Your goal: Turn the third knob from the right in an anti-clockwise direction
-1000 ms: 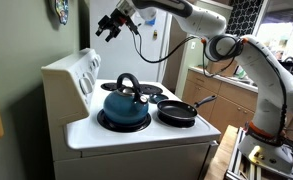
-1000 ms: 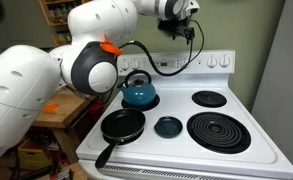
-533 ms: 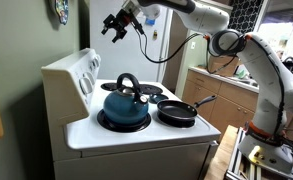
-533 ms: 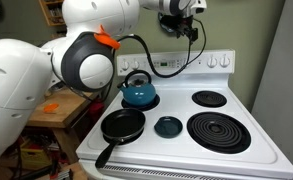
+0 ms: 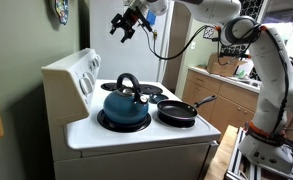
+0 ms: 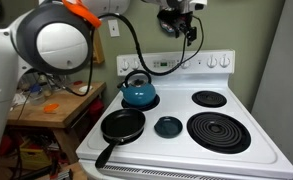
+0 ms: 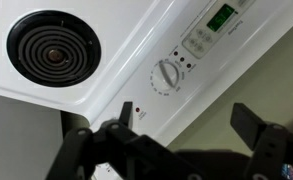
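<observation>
The white stove's back panel (image 6: 186,64) carries white knobs; two show at its right end (image 6: 219,62), and the others are too small to tell apart. In the wrist view one white knob (image 7: 166,76) sits beside the green display (image 7: 221,16). My gripper (image 5: 126,22) hangs open and empty high above the panel, well clear of every knob, and also shows in an exterior view (image 6: 179,25). In the wrist view its two dark fingers (image 7: 121,115) stand wide apart around the gripper's middle (image 7: 186,125), with the knob above them.
A blue kettle (image 5: 123,103) stands on one burner and a black frying pan (image 5: 177,111) beside it. A small dark lid (image 6: 167,126) lies mid-stove. Coil burners (image 6: 218,130) are bare. A green wall rises behind the stove, and a wooden table (image 6: 61,105) stands beside it.
My gripper has drifted away from the back panel, staying open. The arm has shifted but is still largely in the frame. Kettle and pan have not moved.
</observation>
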Robot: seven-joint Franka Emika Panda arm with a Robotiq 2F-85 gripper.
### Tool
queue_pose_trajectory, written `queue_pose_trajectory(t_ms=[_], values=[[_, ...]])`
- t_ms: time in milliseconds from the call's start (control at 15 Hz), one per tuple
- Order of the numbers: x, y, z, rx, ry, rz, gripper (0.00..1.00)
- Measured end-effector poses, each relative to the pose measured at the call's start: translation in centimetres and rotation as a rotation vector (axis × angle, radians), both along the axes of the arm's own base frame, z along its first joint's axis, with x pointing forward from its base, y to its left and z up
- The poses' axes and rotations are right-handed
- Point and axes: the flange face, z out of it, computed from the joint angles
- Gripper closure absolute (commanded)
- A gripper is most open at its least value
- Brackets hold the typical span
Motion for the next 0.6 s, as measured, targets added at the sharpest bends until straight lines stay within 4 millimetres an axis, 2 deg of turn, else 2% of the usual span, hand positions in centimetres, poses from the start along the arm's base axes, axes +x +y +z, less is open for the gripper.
queue_pose_trajectory(t_ms=[600], values=[[-5.2,-4.1,0.6,-0.094,0.032,-0.119,0.00]])
